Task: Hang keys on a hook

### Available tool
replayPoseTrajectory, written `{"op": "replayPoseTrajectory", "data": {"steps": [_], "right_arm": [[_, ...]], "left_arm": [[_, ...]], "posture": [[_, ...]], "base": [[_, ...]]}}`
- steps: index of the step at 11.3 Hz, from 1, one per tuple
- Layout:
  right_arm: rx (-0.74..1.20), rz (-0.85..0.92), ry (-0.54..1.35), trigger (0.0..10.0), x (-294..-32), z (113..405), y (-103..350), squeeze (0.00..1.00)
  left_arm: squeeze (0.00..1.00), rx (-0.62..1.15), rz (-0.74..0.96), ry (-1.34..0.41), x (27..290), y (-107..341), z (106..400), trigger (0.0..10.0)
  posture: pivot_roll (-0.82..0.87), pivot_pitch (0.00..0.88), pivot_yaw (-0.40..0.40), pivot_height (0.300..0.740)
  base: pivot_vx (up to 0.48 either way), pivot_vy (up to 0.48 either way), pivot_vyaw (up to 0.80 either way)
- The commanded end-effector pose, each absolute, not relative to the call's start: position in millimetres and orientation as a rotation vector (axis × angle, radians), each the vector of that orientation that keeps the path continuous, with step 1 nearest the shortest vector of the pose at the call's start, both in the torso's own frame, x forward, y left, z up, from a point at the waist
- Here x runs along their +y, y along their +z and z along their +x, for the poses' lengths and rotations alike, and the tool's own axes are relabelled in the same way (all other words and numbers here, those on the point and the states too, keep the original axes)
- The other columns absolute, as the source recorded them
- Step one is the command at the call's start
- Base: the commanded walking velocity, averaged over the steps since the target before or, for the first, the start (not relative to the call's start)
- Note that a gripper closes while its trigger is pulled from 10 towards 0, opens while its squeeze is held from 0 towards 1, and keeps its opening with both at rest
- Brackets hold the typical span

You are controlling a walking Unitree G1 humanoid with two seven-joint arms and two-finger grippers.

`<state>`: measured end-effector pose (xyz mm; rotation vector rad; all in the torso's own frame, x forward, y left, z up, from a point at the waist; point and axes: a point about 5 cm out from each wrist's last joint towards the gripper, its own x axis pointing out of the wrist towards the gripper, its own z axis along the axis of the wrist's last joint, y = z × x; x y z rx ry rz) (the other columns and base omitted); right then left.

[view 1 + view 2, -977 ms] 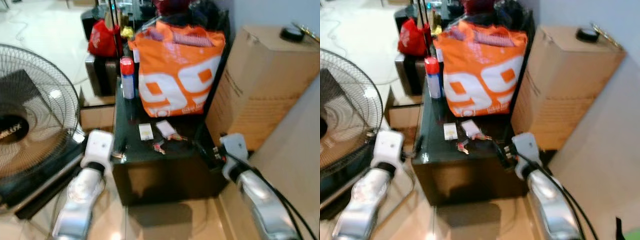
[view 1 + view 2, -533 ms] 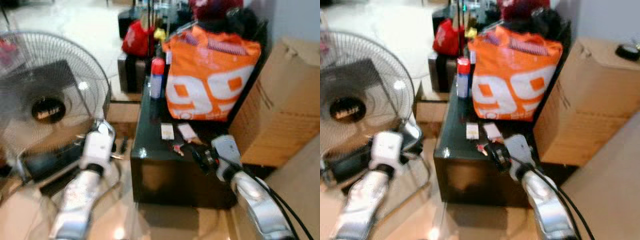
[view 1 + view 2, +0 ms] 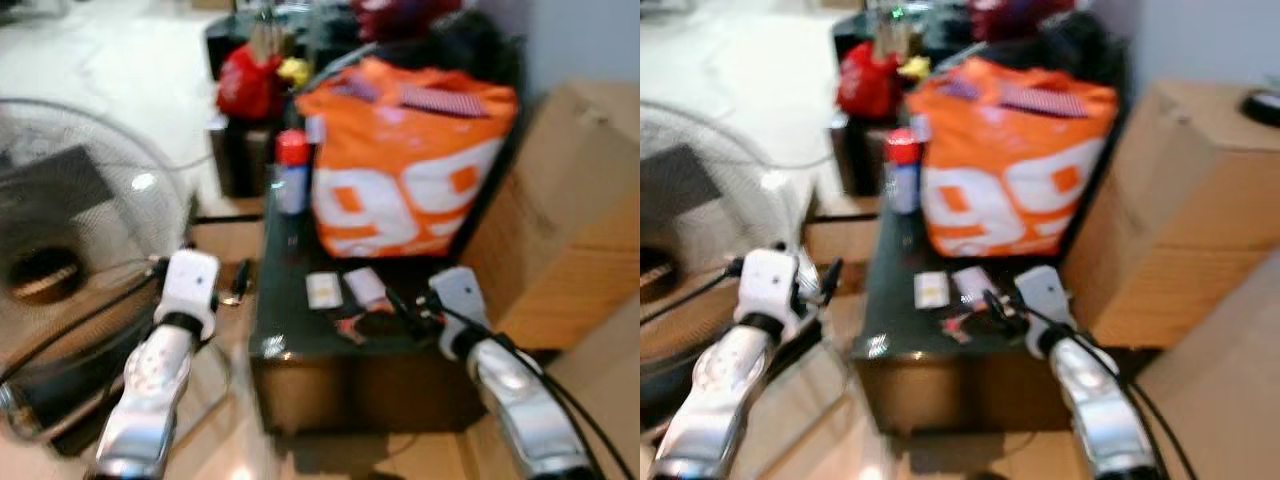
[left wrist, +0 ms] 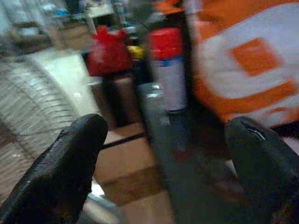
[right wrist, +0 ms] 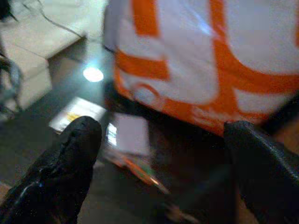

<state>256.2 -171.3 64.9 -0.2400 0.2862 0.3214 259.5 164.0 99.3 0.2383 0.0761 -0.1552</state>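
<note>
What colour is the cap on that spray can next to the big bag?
Red, on a pale can body. The spray can shows best in the left wrist view, beside the orange-and-white bag.

the orange bag (image 3: pixel 405 160) bears large white digits that look like "99".

My two arms show as rounded silver shells with a satin, softly shining finish. Each ends in a boxy white wrist block, and a black collar sits where block meets silver. The left gripper (image 4: pixel 170 163) has two thick, matte black fingers (image 4: pixel 70 163) with blunt, rounded tips; the right gripper (image 5: pixel 163 168) has the same broad black fingers (image 5: pixel 60 163), slightly shiny along the edges. Thin black cables run along the right arm past its wrist block, and more loop near the left wrist.
</note>
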Motion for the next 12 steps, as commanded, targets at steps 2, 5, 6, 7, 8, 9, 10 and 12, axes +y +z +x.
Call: {"op": "replayPoseTrajectory", "data": {"steps": [2,5,6,7,8,9,10,12], "right_arm": [[0.309,-0.258,0.323,10.0,-172,260,66,0.00],[0.387,-0.322,0.411,10.0,-165,272,52,0.00],[0.411,-0.323,0.436,10.0,-161,276,45,0.00],[0.423,-0.318,0.454,10.0,-158,278,42,0.03],[0.446,-0.281,0.467,10.0,-154,283,36,1.00],[0.474,-0.272,0.436,10.0,-155,288,30,0.36],[0.478,-0.245,0.398,10.0,-155,295,27,0.00],[0.442,-0.180,0.373,10.0,-150,302,29,0.00]], "left_arm": [[0.00,0.103,0.257,-0.213,164,98,259,10.0],[0.00,0.169,0.351,-0.443,152,84,256,10.0],[0.00,0.166,0.355,-0.461,151,85,258,10.0],[0.00,0.164,0.355,-0.477,151,87,259,10.0],[0.00,0.161,0.366,-0.523,149,89,259,10.0],[0.00,0.166,0.357,-0.582,145,89,256,10.0],[0.00,0.169,0.364,-0.655,141,90,253,10.0],[0.00,0.170,0.384,-0.729,138,94,248,10.0]], "posture": [[-0.10,0.000,-0.041,0.740],[-0.12,0.000,-0.043,0.740],[-0.12,0.012,-0.042,0.740],[-0.12,0.039,-0.042,0.740],[-0.12,0.071,-0.037,0.740],[-0.12,0.102,-0.025,0.740],[-0.11,0.125,-0.016,0.740],[-0.09,0.173,0.008,0.740]], "base": [[0.000,0.000,0.00],[0.000,0.000,0.00],[0.000,0.000,0.00],[0.000,0.000,0.00],[0.000,0.000,0.00],[0.000,0.000,0.00],[0.000,0.000,0.00],[0.000,0.000,0.00]]}}
